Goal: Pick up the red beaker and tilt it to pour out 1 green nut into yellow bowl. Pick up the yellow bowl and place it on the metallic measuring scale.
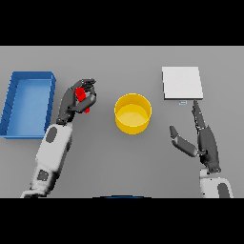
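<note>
Because the left hand (80, 97) wraps the red beaker (82, 95) so closely, only scraps of red show between the dark fingers in the head view, and neither the beaker's rim nor anything inside it can be made out. Its fingers and thumb are curled round the beaker, which sits between the blue tray (14, 102) and the yellow bowl (133, 113), apart from both. Whether the beaker is upright or tilted cannot be told.

Round and open-topped, the yellow bowl stands near the middle of the table (124, 162), with a paler yellow floor inside; no nut is visible in it. Beyond it to the right lies the metallic measuring scale (182, 83), a pale square plate with a small panel at its near edge.

Just short of that scale rests the right hand (202, 138), fingers straight and thumb spread wide, holding nothing.

Plain grey surface runs to the top of the view.
</note>
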`<state>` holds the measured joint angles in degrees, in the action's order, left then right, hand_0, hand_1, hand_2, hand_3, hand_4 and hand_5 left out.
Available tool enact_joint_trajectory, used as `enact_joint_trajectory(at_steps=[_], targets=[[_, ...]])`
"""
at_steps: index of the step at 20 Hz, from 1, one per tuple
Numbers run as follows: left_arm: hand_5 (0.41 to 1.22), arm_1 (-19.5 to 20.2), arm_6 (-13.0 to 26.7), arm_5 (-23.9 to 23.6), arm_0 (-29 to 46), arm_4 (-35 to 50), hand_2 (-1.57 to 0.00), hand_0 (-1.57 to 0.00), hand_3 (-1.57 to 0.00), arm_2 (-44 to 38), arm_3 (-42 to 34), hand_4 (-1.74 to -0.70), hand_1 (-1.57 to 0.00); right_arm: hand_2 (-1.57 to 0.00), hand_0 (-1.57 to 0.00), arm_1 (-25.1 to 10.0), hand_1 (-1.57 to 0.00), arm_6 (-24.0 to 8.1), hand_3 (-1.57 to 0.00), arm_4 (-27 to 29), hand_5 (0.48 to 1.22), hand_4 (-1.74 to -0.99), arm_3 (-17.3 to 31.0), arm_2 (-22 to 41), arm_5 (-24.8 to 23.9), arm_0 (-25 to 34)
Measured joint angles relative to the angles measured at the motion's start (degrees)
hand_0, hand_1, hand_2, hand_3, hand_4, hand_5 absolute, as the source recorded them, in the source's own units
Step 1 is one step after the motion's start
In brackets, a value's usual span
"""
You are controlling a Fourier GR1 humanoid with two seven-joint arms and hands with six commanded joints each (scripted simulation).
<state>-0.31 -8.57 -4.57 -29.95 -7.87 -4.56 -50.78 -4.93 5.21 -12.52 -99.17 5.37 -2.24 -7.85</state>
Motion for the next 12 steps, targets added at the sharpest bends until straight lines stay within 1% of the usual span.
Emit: enact_joint_trajectory(at_steps=[1, 2, 3, 5, 6, 7, 8, 9, 10, 11, 12], targets=[[0.997, 0.3, 0.1, -1.0, -0.8, -0.8, -0.9, -0.84, -0.84, -0.1, 1.3, -1.54, -0.87, 0.0, 0.0, -0.2, 0.0, -0.1, 0.0, -0.1, 0.646, -1.256, 0.3, -0.2, -0.1, -0.2], [1.042, -0.1, 0.0, -1.5, -1.3, -1.5, -1.03, -0.99, -0.93, 0.3, 1.7, -1.57, -1.01, 0.0, 0.0, 0.1, 0.0, 0.5, 0.0, -0.3, 0.645, -1.254, 0.3, 0.1, 0.0, -0.8], [1.078, 0.1, 0.3, -1.4, -2.0, -2.3, -1.14, -1.11, -0.97, 0.7, 2.2, -1.6, -1.12, 0.0, 0.0, 0.0, 0.0, 0.8, 0.0, 0.0, 0.644, -1.252, 0.7, -0.2, -0.1, -0.8], [1.129, 0.7, -0.1, -0.8, -1.6, -2.9, -1.3, -1.27, -1.19, 1.7, 1.9, -1.54, -1.29, 0.0, 0.0, 0.2, 0.0, 0.8, 0.0, -0.3, 0.644, -1.254, 0.2, 0.1, -0.2, -0.7], [1.148, 0.3, -0.4, -0.8, -1.4, -3.4, -1.35, -1.33, -1.27, 2.0, 1.8, -1.52, -1.34, 0.0, 0.0, 1.0, 0.0, 0.6, 0.0, -0.7, 0.646, -1.259, 0.6, 0.7, -0.4, -0.9], [1.162, -0.1, -0.6, -0.8, -1.1, -3.4, -1.4, -1.38, -1.33, 2.0, 1.4, -1.51, -1.39, 0.0, 0.0, 0.7, 0.0, 0.6, 0.0, -0.5, 0.645, -1.257, 0.7, 0.2, -0.6, -0.8], [1.159, -0.5, 0.4, -0.9, -0.8, -3.6, -1.43, -1.42, -1.38, 2.0, 0.8, -1.55, -1.42, 0.0, 0.0, 0.7, 0.0, 0.9, 0.0, -0.5, 0.644, -1.258, 0.7, 0.2, -0.7, -0.9], [1.151, -0.7, 0.5, -1.6, -0.3, -3.3, -1.46, -1.45, -1.41, 2.0, 0.0, -1.59, -1.45, 0.0, 0.0, 0.8, 0.0, 1.2, 0.0, 0.0, 0.643, -1.257, 0.1, 0.1, -0.5, -0.9], [1.14, -0.9, -0.2, -1.8, 0.1, -2.5, -1.48, -1.47, -1.45, 1.8, -0.7, -1.62, -1.48, 0.0, 0.0, 0.7, 0.0, 0.7, 0.0, 0.2, 0.643, -1.26, 0.1, 0.0, -0.4, -1.0], [1.132, -1.0, -0.7, -2.2, -0.1, -1.8, -1.5, -1.49, -1.47, 1.7, -1.5, -1.64, -1.5, 0.0, 0.0, 0.6, 0.0, 0.9, 0.0, 0.5, 0.646, -1.262, 0.1, -0.1, -0.2, -1.2], [1.128, -1.2, -1.7, -2.4, -0.2, -1.0, -1.51, -1.51, -1.49, 1.3, -1.4, -1.66, -1.51, 0.0, 0.0, 1.0, 0.0, 0.7, 0.0, -0.3, 0.646, -1.258, 0.4, 0.3, -0.7, -0.5]])
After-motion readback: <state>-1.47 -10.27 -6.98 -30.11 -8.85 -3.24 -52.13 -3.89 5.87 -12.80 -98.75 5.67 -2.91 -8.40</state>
